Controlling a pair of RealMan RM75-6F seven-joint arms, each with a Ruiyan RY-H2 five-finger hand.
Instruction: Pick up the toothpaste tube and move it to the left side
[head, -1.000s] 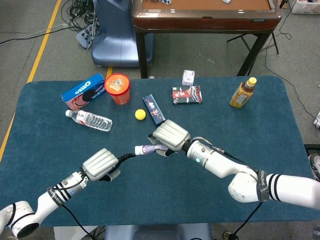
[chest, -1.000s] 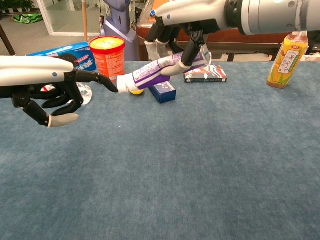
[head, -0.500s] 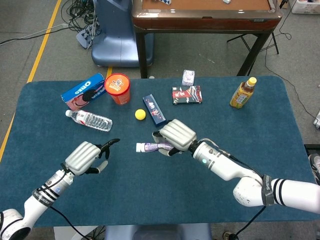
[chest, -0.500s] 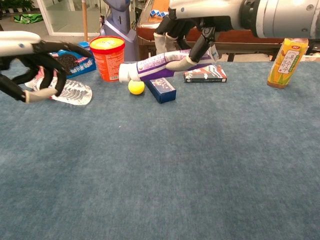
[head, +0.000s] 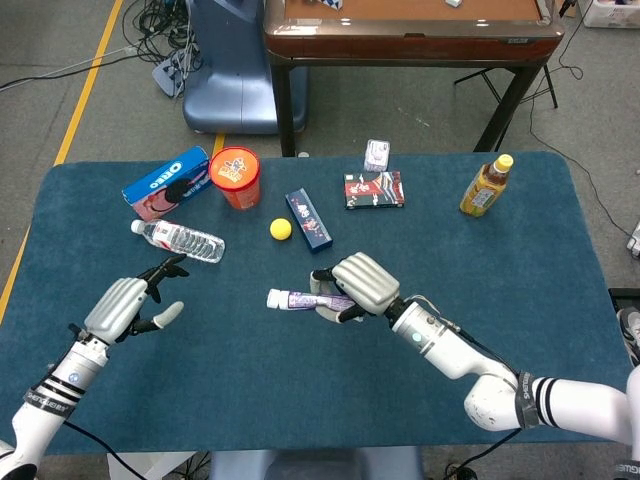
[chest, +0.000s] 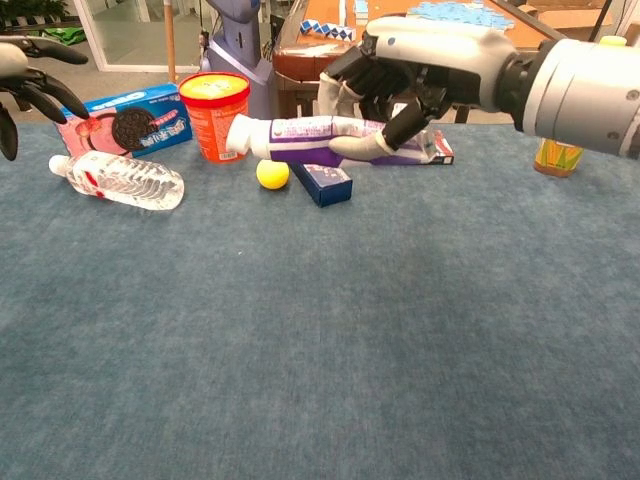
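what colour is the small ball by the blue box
Yellow: the small round ball on the blue cloth, clearest in the chest view.

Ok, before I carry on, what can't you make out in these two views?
- Toothpaste tube: its rear half is hidden under the right hand in the head view.
- Left hand: cut off by the chest view's left edge.
- Tea bottle: mostly hidden behind the right forearm in the chest view.
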